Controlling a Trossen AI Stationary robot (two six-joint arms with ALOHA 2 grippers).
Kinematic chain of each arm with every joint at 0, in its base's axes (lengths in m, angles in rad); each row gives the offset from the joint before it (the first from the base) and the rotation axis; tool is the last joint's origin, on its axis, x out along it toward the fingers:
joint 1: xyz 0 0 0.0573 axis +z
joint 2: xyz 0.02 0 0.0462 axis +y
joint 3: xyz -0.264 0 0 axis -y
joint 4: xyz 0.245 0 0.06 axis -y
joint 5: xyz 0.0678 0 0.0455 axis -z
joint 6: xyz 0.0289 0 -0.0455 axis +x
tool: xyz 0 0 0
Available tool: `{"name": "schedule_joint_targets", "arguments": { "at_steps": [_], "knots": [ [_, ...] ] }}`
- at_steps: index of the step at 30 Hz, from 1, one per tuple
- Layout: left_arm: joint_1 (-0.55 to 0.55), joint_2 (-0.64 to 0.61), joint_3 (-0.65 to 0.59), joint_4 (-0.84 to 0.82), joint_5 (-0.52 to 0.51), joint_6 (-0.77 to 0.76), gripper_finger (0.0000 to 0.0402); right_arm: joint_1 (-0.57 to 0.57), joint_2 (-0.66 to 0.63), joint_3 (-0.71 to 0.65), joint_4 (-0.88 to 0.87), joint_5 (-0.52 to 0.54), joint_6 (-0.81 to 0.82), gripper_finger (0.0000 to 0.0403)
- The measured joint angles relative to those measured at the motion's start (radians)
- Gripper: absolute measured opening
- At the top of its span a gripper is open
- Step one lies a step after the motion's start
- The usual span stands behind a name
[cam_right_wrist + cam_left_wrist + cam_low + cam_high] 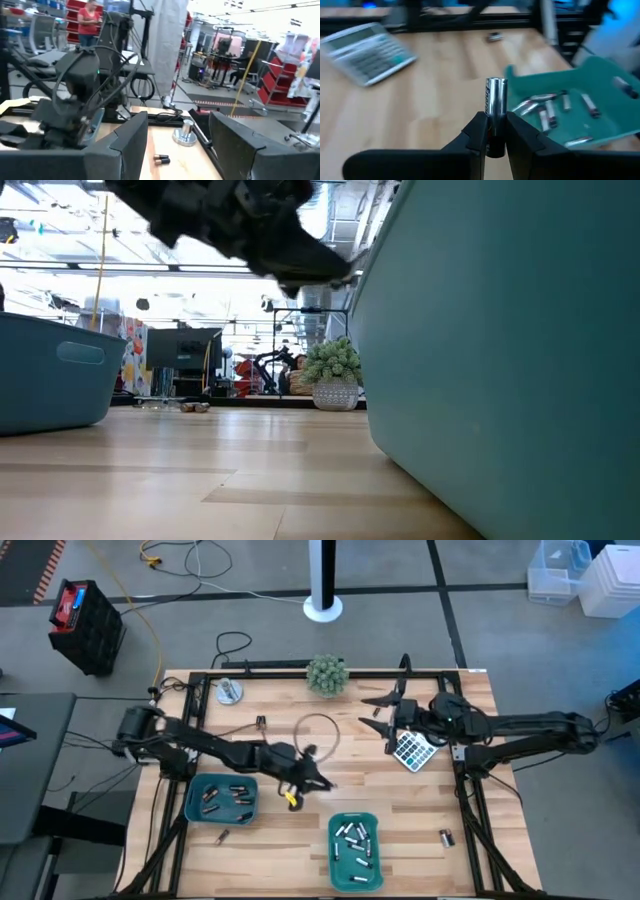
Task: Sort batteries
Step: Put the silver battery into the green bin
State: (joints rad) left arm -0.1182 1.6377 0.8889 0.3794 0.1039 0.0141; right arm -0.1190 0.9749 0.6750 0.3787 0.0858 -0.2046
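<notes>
Bright even light; left wrist view motion-blurred; backlit window glare in low view.

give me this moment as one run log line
left gripper: shut on silver battery, mid-table | right gripper: open, near calculator

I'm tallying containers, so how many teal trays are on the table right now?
2. One teal tray sits near the table's left front, below the left arm; the other teal tray sits at the front centre. None seems hidden.
</notes>
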Motion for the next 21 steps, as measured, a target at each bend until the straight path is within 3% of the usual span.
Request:
{"name": "schedule_joint_targets", "arguments": {
  "at_steps": [9, 21],
  "knots": [
    [-0.06, 0.181, 0.206, 0.007, 0.224, 0.105, 0.0042, 0.035, -0.089, 0.0, -0.07, 0.049, -0.014, 0.0226],
    [-0.093, 0.371, 0.338, 0.041, 0.419, 0.039, 0.0043, 0.055, -0.085, 0.0, -0.093, 0.049, -0.007, 0.0226]
  ]
}}
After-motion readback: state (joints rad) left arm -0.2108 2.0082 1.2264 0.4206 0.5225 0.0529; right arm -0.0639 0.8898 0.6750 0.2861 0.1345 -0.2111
